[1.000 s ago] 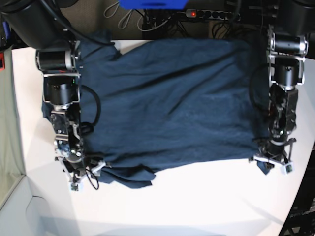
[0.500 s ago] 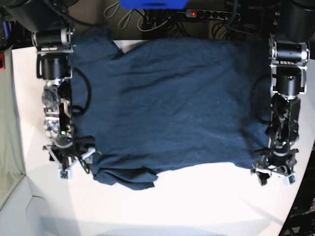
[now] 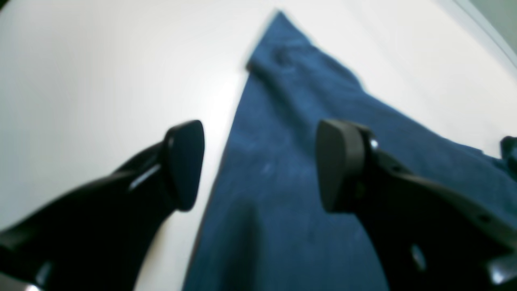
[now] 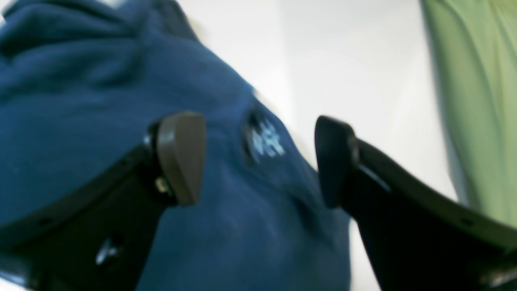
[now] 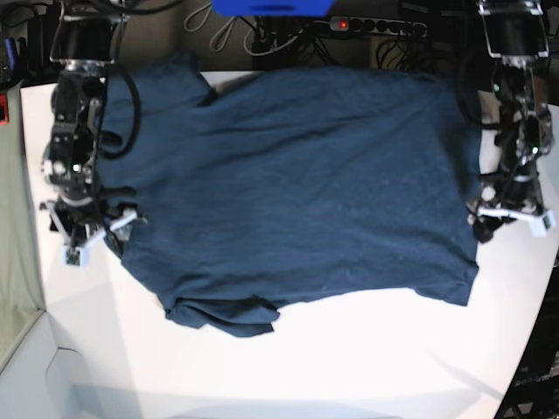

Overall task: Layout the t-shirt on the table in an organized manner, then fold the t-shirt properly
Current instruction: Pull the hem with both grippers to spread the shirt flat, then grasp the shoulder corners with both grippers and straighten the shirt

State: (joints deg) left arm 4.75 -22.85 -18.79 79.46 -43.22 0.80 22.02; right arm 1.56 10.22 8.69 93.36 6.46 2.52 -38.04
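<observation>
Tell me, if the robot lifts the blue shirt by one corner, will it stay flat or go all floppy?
Probably floppy. The t-shirt is soft cloth: it shows wrinkles and one corner is bunched into folds, so it would likely droop and hang. It looks thin, so probably light. Pushed across the smooth white table, it would likely crumple rather than slide flat.

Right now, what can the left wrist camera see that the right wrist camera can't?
Only the left wrist view shows the left gripper, jaws open, above the t-shirt's straight edge, which runs out to a pointed corner. Only the right wrist view shows the right gripper, also open, over bunched cloth with a small pale mark, plus something green off to the side. Both show the blue shirt lying on the white table, with nothing held.
</observation>
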